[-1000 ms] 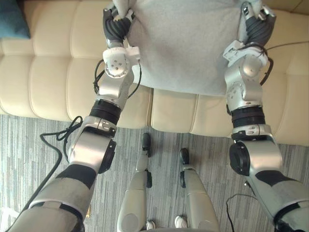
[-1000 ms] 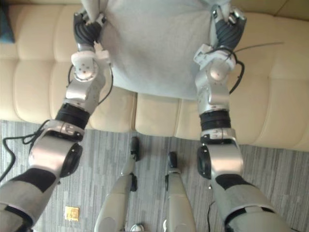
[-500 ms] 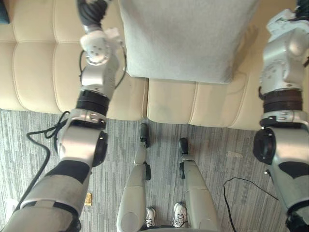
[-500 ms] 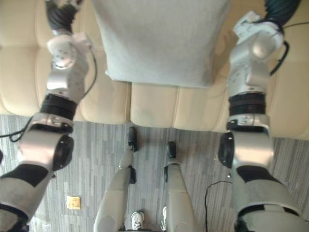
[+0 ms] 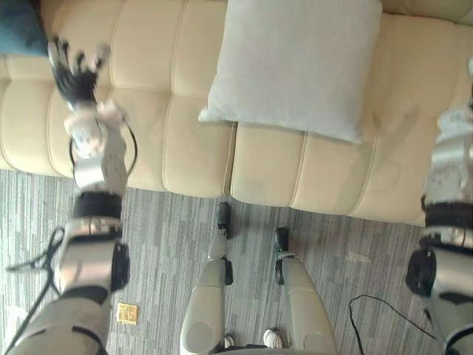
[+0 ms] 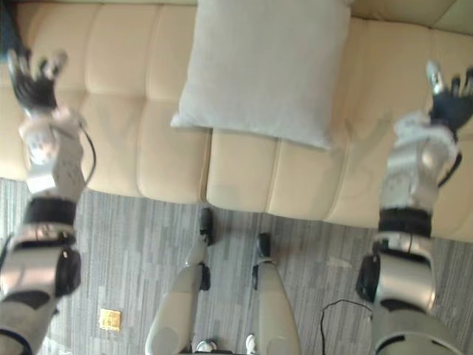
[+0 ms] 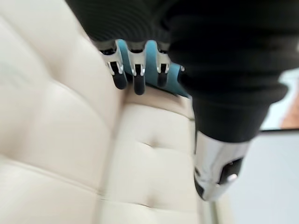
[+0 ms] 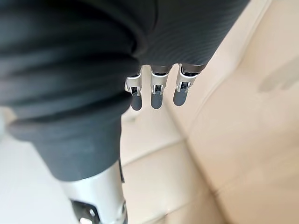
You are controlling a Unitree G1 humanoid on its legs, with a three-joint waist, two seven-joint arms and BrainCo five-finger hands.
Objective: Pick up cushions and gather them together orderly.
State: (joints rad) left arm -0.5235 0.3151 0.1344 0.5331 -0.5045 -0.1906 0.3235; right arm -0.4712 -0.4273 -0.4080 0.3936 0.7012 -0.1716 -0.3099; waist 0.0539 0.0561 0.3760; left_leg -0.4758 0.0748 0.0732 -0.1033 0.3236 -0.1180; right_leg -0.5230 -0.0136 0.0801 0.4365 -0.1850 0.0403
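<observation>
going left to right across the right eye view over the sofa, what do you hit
left hand, open over the sofa seat → grey cushion, lying on the sofa → right hand, open too

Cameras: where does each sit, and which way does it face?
Eye views: on the head, looking down at the sofa, grey cushion and both arms.
Left wrist view: on that wrist, along the left hand to the sofa and teal cushion.
Right wrist view: on that wrist, along the right hand to the sofa.
Both eye views share one scene.
</observation>
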